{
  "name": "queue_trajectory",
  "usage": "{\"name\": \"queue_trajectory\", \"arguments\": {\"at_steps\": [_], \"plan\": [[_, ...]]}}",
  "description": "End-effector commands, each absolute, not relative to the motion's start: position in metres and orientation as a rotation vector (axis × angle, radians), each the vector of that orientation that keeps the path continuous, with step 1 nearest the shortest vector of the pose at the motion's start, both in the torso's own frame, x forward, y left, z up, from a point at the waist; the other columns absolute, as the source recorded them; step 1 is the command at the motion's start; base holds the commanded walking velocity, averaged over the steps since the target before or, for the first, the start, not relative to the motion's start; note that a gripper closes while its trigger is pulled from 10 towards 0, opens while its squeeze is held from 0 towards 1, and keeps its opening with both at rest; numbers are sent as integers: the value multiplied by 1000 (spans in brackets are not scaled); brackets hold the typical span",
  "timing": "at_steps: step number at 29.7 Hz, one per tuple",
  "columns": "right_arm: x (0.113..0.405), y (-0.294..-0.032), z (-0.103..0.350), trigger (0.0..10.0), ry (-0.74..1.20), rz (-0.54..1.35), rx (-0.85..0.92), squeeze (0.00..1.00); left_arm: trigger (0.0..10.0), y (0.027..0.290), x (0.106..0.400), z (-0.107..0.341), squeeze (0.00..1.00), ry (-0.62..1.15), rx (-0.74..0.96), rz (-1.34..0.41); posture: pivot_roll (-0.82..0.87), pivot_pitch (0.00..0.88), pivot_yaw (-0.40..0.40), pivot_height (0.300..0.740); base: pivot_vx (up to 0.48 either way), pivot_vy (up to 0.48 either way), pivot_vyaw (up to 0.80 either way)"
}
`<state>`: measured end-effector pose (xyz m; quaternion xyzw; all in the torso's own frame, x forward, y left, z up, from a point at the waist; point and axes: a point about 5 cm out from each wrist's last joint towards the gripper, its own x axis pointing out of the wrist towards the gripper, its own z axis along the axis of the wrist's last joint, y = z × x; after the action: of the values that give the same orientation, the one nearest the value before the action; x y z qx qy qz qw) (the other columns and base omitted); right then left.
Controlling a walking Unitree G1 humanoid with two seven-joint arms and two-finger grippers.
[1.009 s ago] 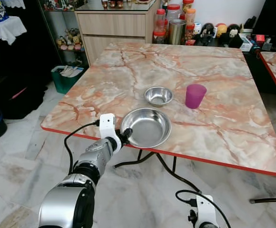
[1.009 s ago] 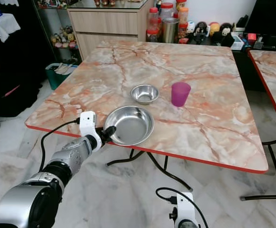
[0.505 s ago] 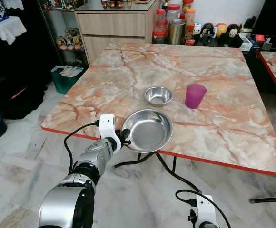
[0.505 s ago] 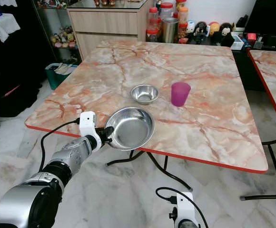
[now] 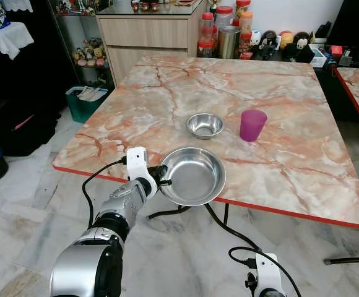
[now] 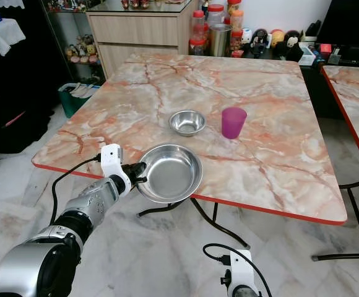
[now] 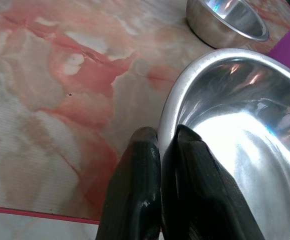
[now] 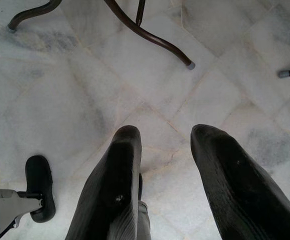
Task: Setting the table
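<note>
- My left pincer (image 5: 161, 179) was clamped on the large steel bowl (image 5: 193, 176) by its left rim, over the surface (image 5: 278, 93) edge.
- I judged level carrying essential; right pincer (image 8: 165, 145) hung apart.

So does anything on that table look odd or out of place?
The large steel bowl juts past the table's near red edge, tilted, its rim pinched by the left gripper. The small bowl and purple cup stand upright, nothing spilled.

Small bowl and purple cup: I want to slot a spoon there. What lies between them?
Nothing: bare marble table separates the small bowl and purple cup, seen in the left eye view.
</note>
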<state>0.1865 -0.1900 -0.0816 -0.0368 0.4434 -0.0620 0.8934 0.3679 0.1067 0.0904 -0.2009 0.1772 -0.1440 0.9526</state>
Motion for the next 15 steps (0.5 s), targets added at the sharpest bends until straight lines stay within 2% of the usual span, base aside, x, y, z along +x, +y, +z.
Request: {"name": "queue_trajectory", "arguments": {"at_steps": [1,9,10,11,15], "plan": [[188,-189,-81,10000,923,-123,-77,0,0,113,362,79,0,390,-429,-260,44,0,31,740,0,0,0],[190,-191,-80,10000,920,-113,-90,0,0,109,362,85,0,295,-599,-291,42,0,19,740,0,0,0],[190,-192,-80,10000,921,-110,-93,0,8196,107,362,89,0,252,-657,-306,42,0,17,740,0,0,0],[190,-192,-80,10000,921,-109,-94,0,10000,106,362,92,0,221,-688,-314,43,0,16,740,0,0,0],[189,-192,-80,10000,922,-109,-95,0,10000,106,361,94,0,175,-699,-313,45,0,14,740,0,0,0]]}}
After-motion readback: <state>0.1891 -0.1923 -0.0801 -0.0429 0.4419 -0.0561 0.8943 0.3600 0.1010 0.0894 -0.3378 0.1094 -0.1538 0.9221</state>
